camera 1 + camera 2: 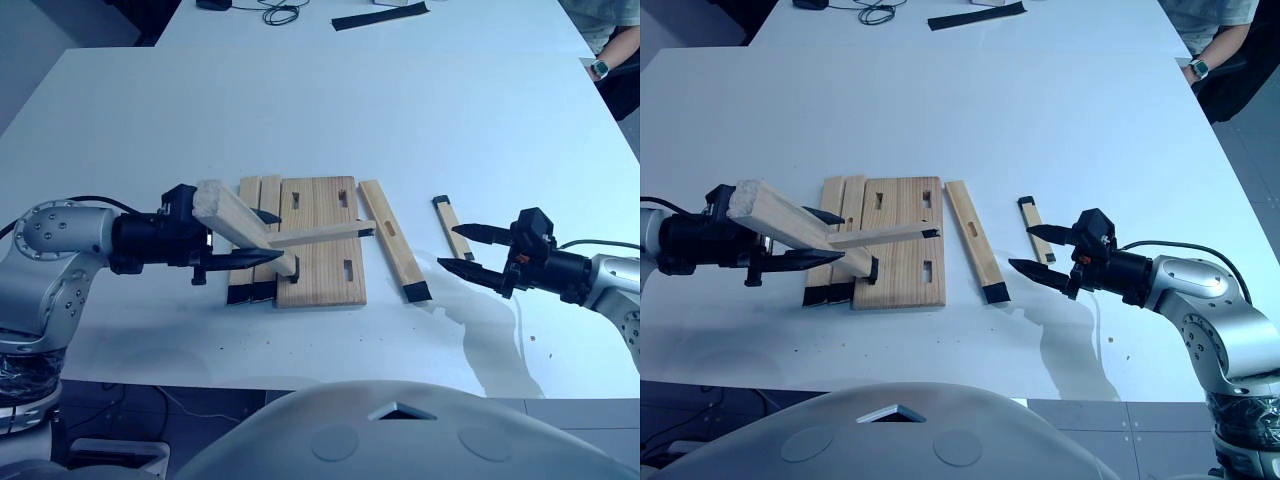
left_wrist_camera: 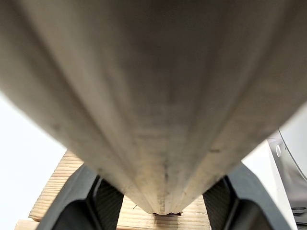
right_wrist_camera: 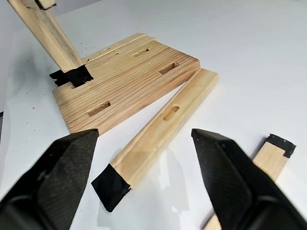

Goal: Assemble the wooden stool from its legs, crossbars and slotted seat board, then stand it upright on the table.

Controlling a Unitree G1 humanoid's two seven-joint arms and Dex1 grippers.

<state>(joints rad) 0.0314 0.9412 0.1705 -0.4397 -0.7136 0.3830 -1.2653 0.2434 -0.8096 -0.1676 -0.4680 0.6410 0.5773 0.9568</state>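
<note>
Left and right eye views: at centre left, the left gripper [image 1: 262, 237] is clamped on a tilted wooden leg [image 1: 235, 220]. The leg's black-capped foot rests on the slotted seat board [image 1: 325, 265], which lies mid-frame on the white table [image 1: 400, 120]. A crossbar [image 1: 320, 235] juts from the leg across the board. A loose leg [image 1: 393, 238] lies just right of the board. At centre right, the right gripper [image 1: 462, 248] hangs empty, jaws wide apart, near a short crossbar [image 1: 450, 222].

Left wrist view: dark fingers [image 2: 103, 203] pinch the wooden leg [image 2: 158, 96] above the seat board [image 2: 53, 201].

Right wrist view: spread fingers [image 3: 57, 167] frame the loose leg [image 3: 163, 129], with the seat board [image 3: 129, 81] beyond it.
</note>
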